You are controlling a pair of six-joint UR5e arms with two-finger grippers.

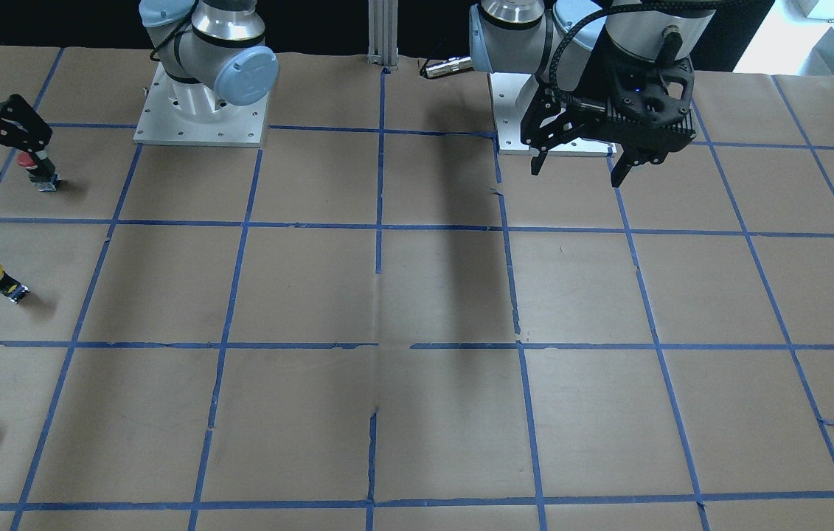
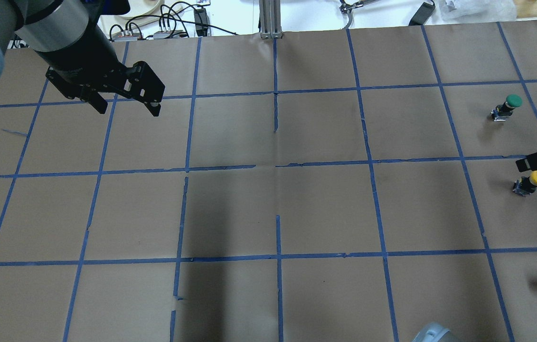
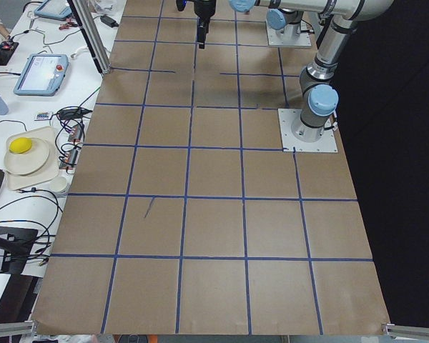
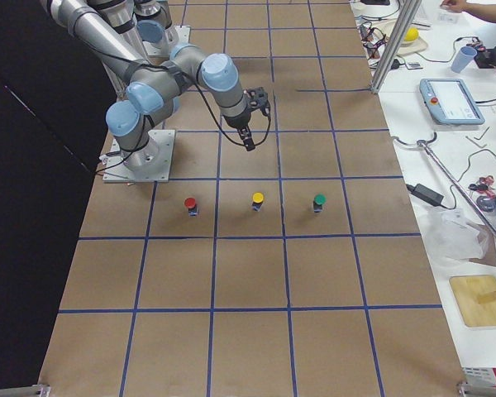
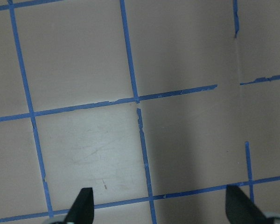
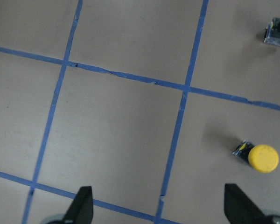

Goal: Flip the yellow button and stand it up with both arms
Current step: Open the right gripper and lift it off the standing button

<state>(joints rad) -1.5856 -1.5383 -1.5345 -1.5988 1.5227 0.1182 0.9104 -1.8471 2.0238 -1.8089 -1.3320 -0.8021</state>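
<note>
Right tool (image 6: 156, 198) hangs above the table (image 1: 446, 295), its fingers spread wide with nothing between them. Just off its fingertip in the wrist view sits the yellow button (image 6: 259, 157), and there is clear daylight between the two, no contact. That yellow button looks to be standing with its cap up and its black body below. It is on the robot's right half of the table and is the middle one in a row of three. The red button (image 4: 190, 204) is next along, toward the robot's edge. The green button (image 4: 318, 201) is next the other way, toward the operators' edge. Each is well apart from its neighbour.

Over to the left tool (image 1: 576, 173): it is raised high over the robot's left half of the table, fingers parted and carrying nothing. Under it there is only brown table and blue tape grid (image 5: 130, 70).
</note>
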